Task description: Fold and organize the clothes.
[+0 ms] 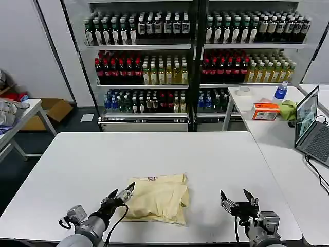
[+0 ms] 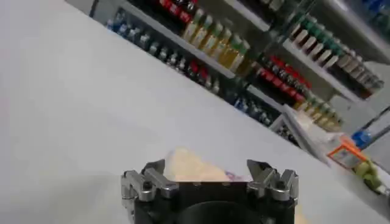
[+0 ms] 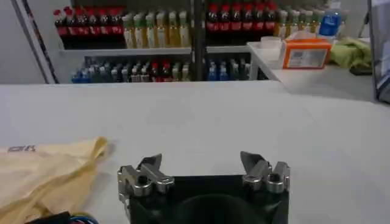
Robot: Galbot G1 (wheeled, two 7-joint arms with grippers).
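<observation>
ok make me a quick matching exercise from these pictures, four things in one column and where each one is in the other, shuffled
Things:
1. T-shirt
2. left gripper
3. right gripper
4. laptop

Places:
A. open, over bare table to the right of the shirt
B. on the side table at the right
C. folded on the near middle of the white table
D. open, at the shirt's left edge

Pairs: 1-C, 2-D, 3-A, 4-B

Shop-like lab, stocked drink shelves (image 1: 195, 56), white worktables (image 1: 154, 159)
</observation>
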